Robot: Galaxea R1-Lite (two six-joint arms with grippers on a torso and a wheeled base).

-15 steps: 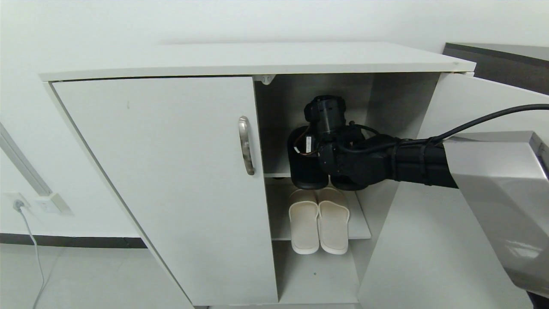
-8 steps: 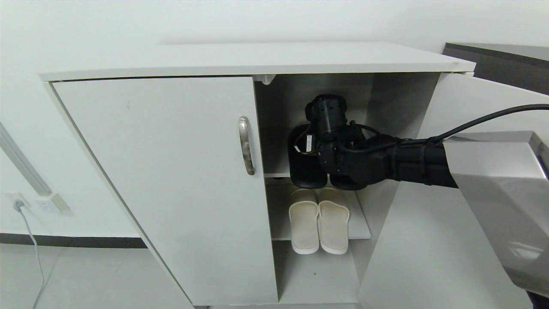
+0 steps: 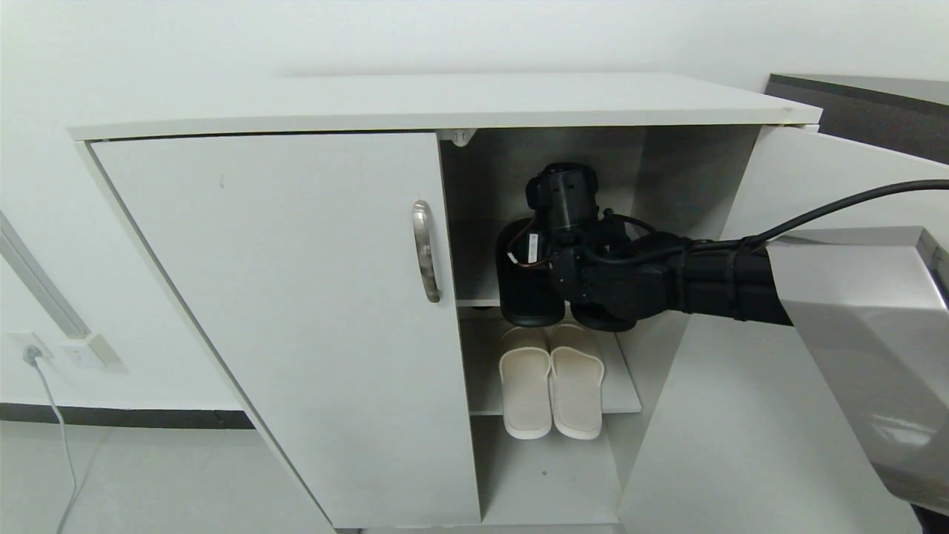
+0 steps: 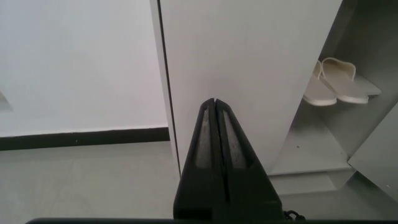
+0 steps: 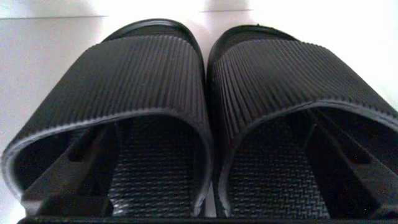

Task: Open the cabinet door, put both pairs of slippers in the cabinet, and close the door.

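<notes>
Left gripper (image 4: 215, 102): pads pressed together, nothing between them, facing the closed left door (image 4: 249, 62). Right door (image 3: 741, 415): open, cut off below. Cream slippers (image 3: 551, 382): lower shelf, heels overhanging. Black slippers (image 3: 525, 297): shelf above, half hidden by right gripper (image 3: 574, 256), which is open and has let go.

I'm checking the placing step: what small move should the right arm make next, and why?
Probably ease the open right gripper back out of the black slippers: it has let go of them on the upper shelf, above the white slippers, while the right arm is inside the open cabinet.
</notes>
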